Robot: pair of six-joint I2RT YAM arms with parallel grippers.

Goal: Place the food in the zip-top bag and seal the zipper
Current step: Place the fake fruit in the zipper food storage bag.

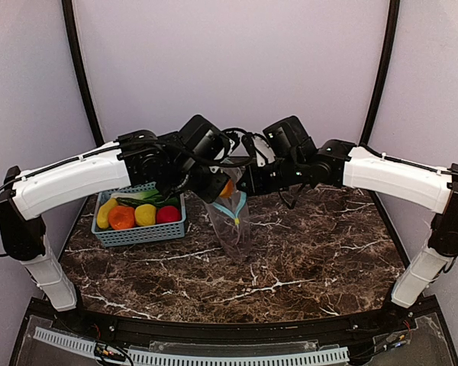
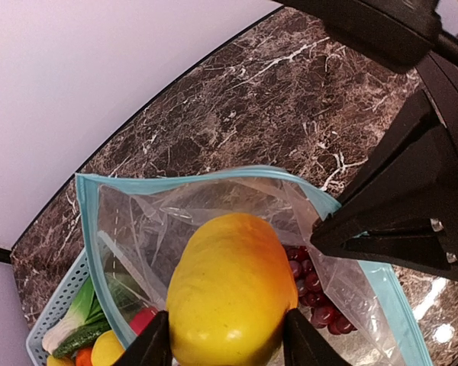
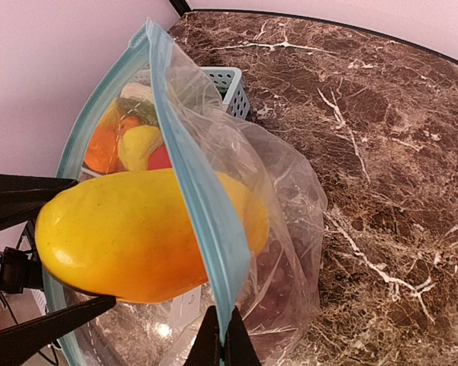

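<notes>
Left pincer (image 2: 225, 341), jaws parted around a yellow-orange fruit (image 2: 225, 290), holds it partway into the clear bag (image 3: 290, 229), whose zipper (image 3: 191, 175) the right pincer (image 3: 226, 335) pinches tight; grapes (image 2: 313, 297) inside, other food (image 1: 145, 215) in basket (image 1: 137, 233), zipper unsealed.

nothing readable; the small white label (image 3: 185, 306) on the zip-top bag (image 3: 290, 198) is illegible

Setting: robot test cell, lab-type.
Evidence:
- A left arm (image 1: 69, 179) and a right arm (image 1: 397, 175), both white and black, are mounted at the near corners of a marble-patterned bench (image 1: 305, 267).
- Plain lilac backdrop panels (image 1: 237, 61) stand between black posts (image 1: 80, 69).
- A slotted cable duct (image 1: 214, 357) runs along the front.
- Toy food (image 1: 145, 215) sits in a basket (image 1: 137, 235).
</notes>
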